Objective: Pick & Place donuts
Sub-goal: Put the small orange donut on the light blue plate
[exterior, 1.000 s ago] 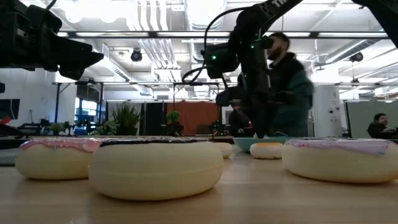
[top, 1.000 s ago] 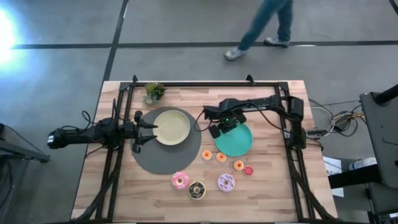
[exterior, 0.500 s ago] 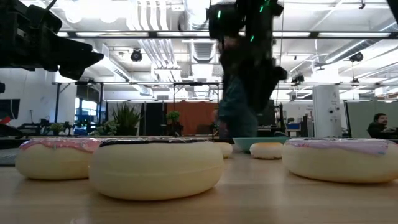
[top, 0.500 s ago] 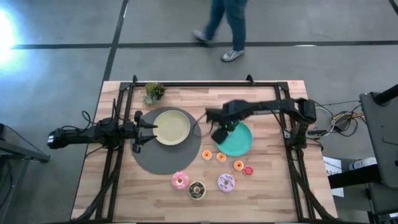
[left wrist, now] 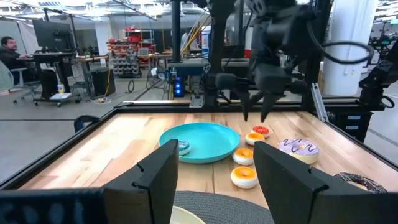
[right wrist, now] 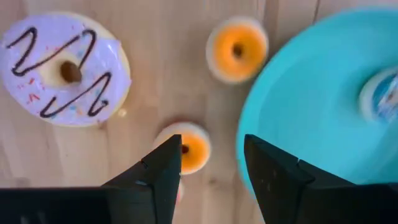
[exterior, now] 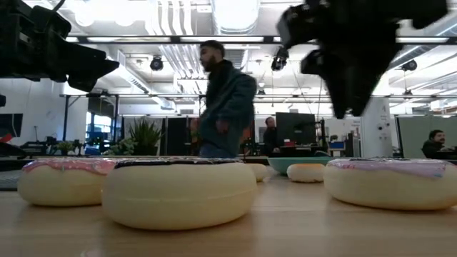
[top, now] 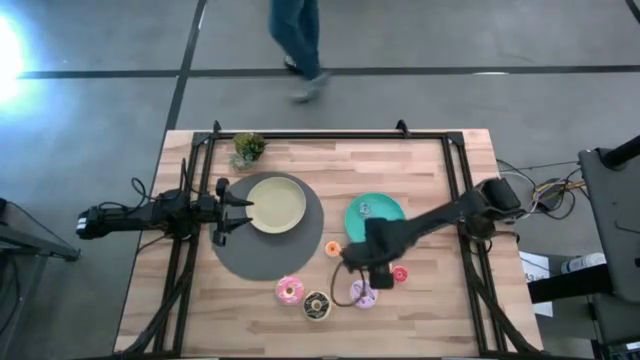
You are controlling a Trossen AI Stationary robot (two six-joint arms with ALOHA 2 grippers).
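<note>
My right gripper [right wrist: 211,177] is open and points down over the mini donuts, its fingers well above one orange mini donut [right wrist: 188,149] without touching it. A second orange mini [right wrist: 236,50] and the lilac sprinkled donut [right wrist: 65,68] lie beside it. In the high view the right gripper [top: 376,270] hides two minis. An orange mini [top: 332,248], the red mini [top: 400,273], the pink donut [top: 290,290] and the chocolate donut [top: 317,305] lie flat on the wood. My left gripper [top: 236,208] is open and empty beside the beige plate [top: 277,203].
The teal plate [top: 385,225] holds a small pale blue round thing [top: 365,208]. The beige plate sits on a round grey mat [top: 250,255]. A small potted plant [top: 247,148] stands at the far edge. A black frame [top: 455,160] borders the table. A person [exterior: 225,100] walks behind the table.
My right gripper has risen from the teal plate and gone toward the table's near edge, and now hangs over the mini donuts. The donuts have stayed in place. The person behind the table has walked toward the left.
</note>
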